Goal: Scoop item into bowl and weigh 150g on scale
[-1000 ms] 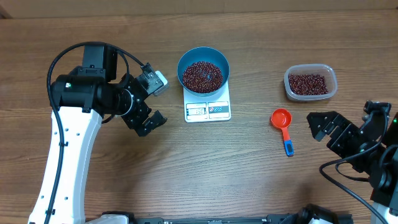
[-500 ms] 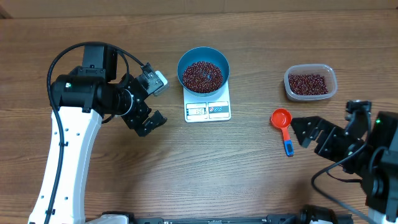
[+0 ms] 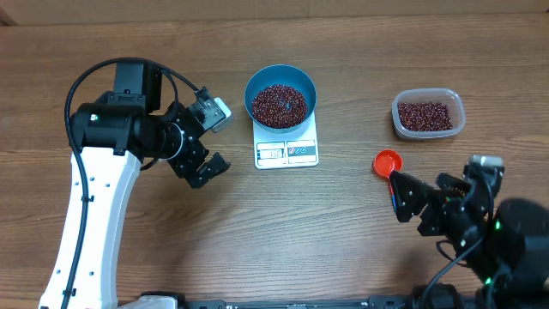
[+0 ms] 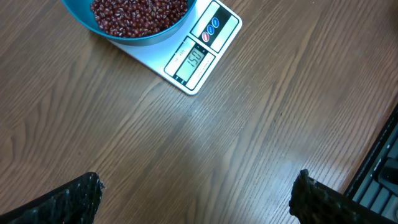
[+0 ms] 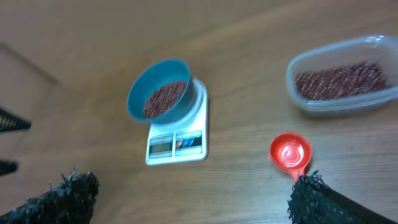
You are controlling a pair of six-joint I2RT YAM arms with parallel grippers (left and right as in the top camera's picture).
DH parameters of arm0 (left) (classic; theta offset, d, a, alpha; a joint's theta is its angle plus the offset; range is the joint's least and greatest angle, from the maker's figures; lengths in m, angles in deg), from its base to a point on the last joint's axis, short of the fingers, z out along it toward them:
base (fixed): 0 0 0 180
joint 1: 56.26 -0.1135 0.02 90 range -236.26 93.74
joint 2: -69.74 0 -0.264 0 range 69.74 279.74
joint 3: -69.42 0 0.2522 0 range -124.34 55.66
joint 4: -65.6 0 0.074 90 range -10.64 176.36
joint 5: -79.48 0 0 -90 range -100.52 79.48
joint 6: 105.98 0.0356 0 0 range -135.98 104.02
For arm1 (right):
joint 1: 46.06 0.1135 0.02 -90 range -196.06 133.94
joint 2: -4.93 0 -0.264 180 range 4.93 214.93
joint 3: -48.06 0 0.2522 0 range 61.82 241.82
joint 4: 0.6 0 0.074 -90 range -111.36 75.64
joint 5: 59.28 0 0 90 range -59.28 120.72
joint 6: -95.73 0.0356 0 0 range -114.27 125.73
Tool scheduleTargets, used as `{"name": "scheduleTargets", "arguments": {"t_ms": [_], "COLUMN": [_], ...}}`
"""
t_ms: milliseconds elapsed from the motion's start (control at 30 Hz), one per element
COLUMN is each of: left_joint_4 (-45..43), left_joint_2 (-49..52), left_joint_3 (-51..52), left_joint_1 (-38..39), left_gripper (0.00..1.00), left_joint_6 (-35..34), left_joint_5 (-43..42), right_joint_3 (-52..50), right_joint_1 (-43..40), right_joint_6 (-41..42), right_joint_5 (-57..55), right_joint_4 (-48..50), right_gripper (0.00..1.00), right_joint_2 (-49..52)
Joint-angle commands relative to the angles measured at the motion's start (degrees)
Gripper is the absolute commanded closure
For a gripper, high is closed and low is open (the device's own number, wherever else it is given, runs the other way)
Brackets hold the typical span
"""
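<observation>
both pincers stand wide apart and hold nothing. left pincer (image 3: 223,137) hangs over bare bench (image 3: 343,51) just beside the scale (image 3: 287,153), touching neither it nor the bowl (image 3: 280,75). right pincer (image 3: 416,209) hovers above the blue handle end of the red scoop (image 3: 388,161); whether a finger touches the handle i cannot tell.

the bowl sits on the scale, well filled with beans (image 3: 279,106). in the left wrist view the display (image 4: 194,60) appears to read 150, so the weighing looks met. the scoop lies empty on the bench between the scale and the clear tub (image 3: 461,112), which holds the leftover beans. by my judgement the task is as good as done, and little is left beyond keeping the arms off the scale so the reading holds.
</observation>
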Motion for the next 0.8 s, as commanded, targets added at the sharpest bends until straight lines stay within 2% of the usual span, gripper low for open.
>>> {"name": "scheduleTargets", "arguments": {"t_ms": [0, 567, 767], "left_joint_4": [0.0, 0.0, 0.0], "left_joint_2": [-0.7, -0.7, -0.7], "left_joint_3": [-1.0, -1.0, -1.0], "left_joint_1": [-0.2, -0.2, -0.2], "left_gripper": [0.00, 0.00, 0.00], "left_joint_6": [-0.4, -0.4, -0.4], "left_joint_5": [-0.3, -0.3, -0.3], "right_joint_3": [-4.8, -36.1, -45.6], "right_joint_1": [0.3, 0.1, -0.3], "right_joint_6": [1.1, 0.4, 0.5], "right_joint_5": [-5.2, -11.0, -11.0], "right_joint_4": [4.0, 36.4, 50.4], "right_gripper": [0.00, 0.00, 0.00], "right_joint_2": [-5.2, -29.2, -29.7]}}
